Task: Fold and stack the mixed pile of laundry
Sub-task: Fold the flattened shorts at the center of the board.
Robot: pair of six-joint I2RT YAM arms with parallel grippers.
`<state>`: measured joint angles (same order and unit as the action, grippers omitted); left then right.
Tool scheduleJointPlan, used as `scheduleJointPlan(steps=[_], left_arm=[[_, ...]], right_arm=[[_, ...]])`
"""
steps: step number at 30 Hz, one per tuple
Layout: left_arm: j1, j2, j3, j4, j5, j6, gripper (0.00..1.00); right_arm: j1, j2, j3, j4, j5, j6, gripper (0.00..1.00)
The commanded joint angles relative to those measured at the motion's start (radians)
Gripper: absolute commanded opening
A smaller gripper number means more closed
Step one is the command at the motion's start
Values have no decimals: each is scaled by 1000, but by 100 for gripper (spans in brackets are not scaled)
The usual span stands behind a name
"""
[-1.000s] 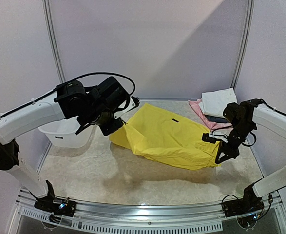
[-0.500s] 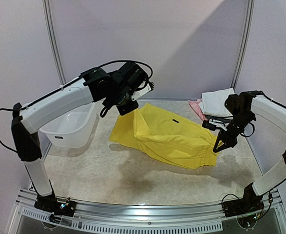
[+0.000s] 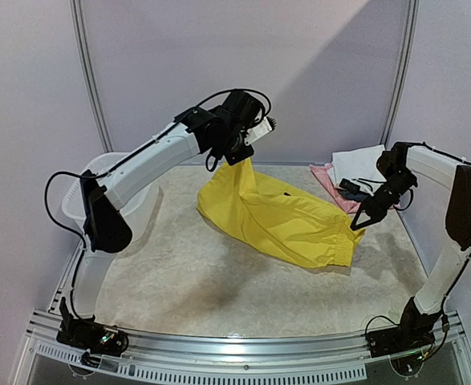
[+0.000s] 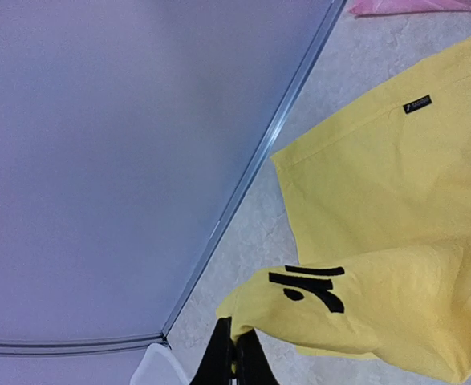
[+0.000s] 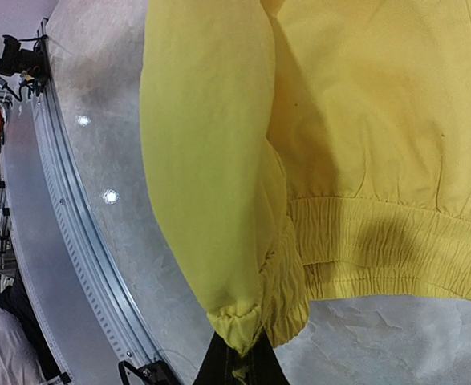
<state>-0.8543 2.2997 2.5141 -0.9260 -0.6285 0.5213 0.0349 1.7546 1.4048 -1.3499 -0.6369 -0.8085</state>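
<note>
On the counter (image 3: 187, 281): yellow shorts (image 3: 287, 224) spread across the middle, far-left corner and right end raised, the rest lying on the pale surface.
Left tool (image 3: 237, 158): fingers together, clamped on a corner of the shorts. Holds it up above the counter near the back wall, cloth hanging down from it in a fold.
Left wrist view: the tool (image 4: 235, 357) pinches a yellow edge just below a black print (image 4: 311, 285). A small black label (image 4: 417, 103) shows on the flat part beyond.
Right tool (image 3: 357, 224): fingers together, clamped on the right end of the shorts, held up above the counter.
Right wrist view: the tool (image 5: 239, 365) grips the corner of the elastic waistband (image 5: 379, 241). The gathered band runs off to the right, and a fold of cloth lies over it on the left.
Far right corner: white garment (image 3: 359, 167), folded, resting on a pink cloth (image 3: 331, 186), near the right tool.
Left side: white plastic basket (image 3: 75, 200), partly behind the left arm, apart from the shorts.
</note>
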Motion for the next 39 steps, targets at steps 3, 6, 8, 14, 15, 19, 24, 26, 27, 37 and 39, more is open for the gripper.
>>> scheduleJointPlan(steps=[3, 6, 8, 14, 15, 19, 24, 26, 27, 37, 39], left_arm=[[52, 94, 60, 60, 15, 68, 0], [73, 107, 51, 79, 42, 60, 0], [84, 115, 27, 126, 65, 71, 0], [94, 190, 38, 301, 90, 144, 0], [97, 210, 53, 325, 86, 153, 0], [120, 260, 57, 435, 114, 137, 0], [130, 347, 86, 553, 175, 98, 0], [130, 375, 92, 601, 156, 66, 0], [132, 383, 90, 628, 138, 53, 0], [156, 414, 53, 698, 111, -27, 0], [165, 420, 54, 724, 123, -47, 0]], right_arm=[[-42, 78, 34, -116, -44, 50, 0], [-65, 119, 38, -74, -52, 74, 0], [-68, 143, 40, -46, -55, 88, 0], [-102, 214, 61, 35, -64, 138, 0], [-113, 223, 69, 43, -72, 153, 0], [-156, 276, 106, 89, -95, 195, 0], [-166, 355, 147, 144, -99, 246, 1], [-170, 377, 157, 182, -94, 274, 1], [-172, 385, 163, 197, -89, 286, 1], [-196, 427, 237, 306, -46, 361, 2], [-198, 430, 239, 329, -37, 376, 2]])
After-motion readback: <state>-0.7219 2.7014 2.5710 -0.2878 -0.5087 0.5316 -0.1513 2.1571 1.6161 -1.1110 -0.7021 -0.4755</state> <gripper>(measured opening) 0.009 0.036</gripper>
